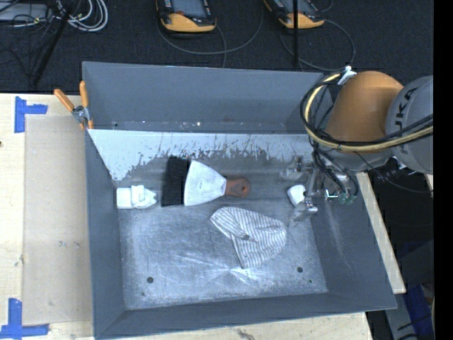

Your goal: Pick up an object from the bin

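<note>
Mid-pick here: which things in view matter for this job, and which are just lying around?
In the job:
gripper, low at the bin's right side
grey bin
striped cloth, left of the gripper
brush with black bristles
small white piece, at left

Lying about, behind the bin:
orange-and-black handheld unit
second unit
cables

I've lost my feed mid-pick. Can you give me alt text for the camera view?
The gripper hangs low at the right side of the grey metal bin, beside a small white object and just right of a striped cloth. Farther left lie a black-bristled brush and a white plastic piece.
</note>
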You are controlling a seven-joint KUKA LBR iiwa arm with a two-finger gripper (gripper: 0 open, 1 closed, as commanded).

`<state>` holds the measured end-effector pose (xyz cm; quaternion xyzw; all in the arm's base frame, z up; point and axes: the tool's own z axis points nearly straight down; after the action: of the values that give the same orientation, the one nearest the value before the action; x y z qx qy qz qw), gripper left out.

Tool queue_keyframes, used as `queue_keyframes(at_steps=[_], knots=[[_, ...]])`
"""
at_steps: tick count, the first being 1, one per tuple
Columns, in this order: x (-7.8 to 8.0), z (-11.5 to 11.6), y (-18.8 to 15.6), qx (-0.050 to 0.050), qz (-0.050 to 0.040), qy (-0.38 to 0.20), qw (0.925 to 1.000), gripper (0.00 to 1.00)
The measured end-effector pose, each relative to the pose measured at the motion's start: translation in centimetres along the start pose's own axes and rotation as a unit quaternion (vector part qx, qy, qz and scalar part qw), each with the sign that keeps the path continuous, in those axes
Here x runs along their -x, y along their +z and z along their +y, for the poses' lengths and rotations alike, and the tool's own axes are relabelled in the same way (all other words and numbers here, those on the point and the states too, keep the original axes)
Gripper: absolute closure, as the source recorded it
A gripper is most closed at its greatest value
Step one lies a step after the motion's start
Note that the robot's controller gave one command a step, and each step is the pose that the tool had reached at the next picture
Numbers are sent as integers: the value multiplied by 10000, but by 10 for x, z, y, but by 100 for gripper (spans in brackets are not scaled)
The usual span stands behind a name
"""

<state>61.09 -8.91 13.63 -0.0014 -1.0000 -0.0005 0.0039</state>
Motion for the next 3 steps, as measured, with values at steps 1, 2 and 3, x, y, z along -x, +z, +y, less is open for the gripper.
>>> queue_keyframes(at_steps=[1,2,3], knots=[[2,0,-5,-4,-36,-7,10000,0],[-26,115,52,-5,-42,-1087,9941,100],[-26,115,52,-6,-43,-1090,9940,100]])
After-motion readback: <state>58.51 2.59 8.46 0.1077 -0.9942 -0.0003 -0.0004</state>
